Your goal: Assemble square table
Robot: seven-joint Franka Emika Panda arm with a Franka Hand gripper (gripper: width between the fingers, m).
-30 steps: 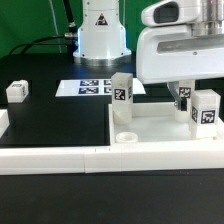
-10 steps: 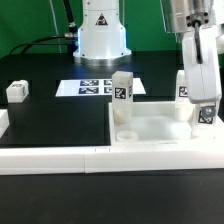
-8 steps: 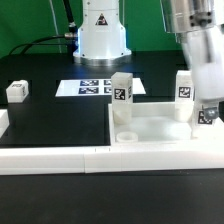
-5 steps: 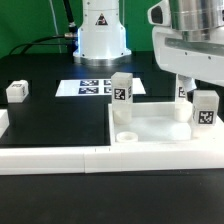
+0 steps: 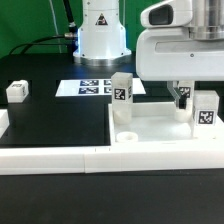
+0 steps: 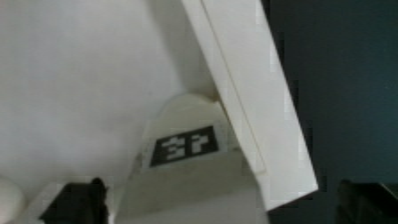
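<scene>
1. White plastic square top (image 5: 160, 125) lies flat on the black table (image 5: 50, 120), towards the exterior view's right, its rim touching the long low border rail (image 5: 60, 157) at the front.
2. Three legs stand upright on the top: one at the back corner on the exterior view's left (image 5: 122, 90), one at the back on the right, partly hidden behind the arm (image 5: 182, 97), and one nearer the front right edge (image 5: 206, 108). A fourth leg (image 5: 16, 90) lies well apart on the table, far to the exterior view's left.
3. Gripper (image 6: 226, 208) is wide open and holds nothing. In the wrist view both fingertips (image 6: 77, 202) show dark at the picture edge, with a gap between, approx. over one tagged leg (image 6: 178, 140) that stands against the raised rim (image 6: 249, 110).
4. Key relation: the wrist body (image 5: 185, 45) hangs above the right-hand legs, so the nearest legs are just below the gripper, with long axis vertical, i.e. along the approach direction.
5. My judgement: the front right leg is not yet fully seated, so the next pick is prob. that leg. The loose leg lies far to the exterior view's left of the gripper, across the marker board (image 5: 95, 88).
6. Empty round socket (image 5: 127, 135) at the front corner on the exterior view's left is free to receive it.
</scene>
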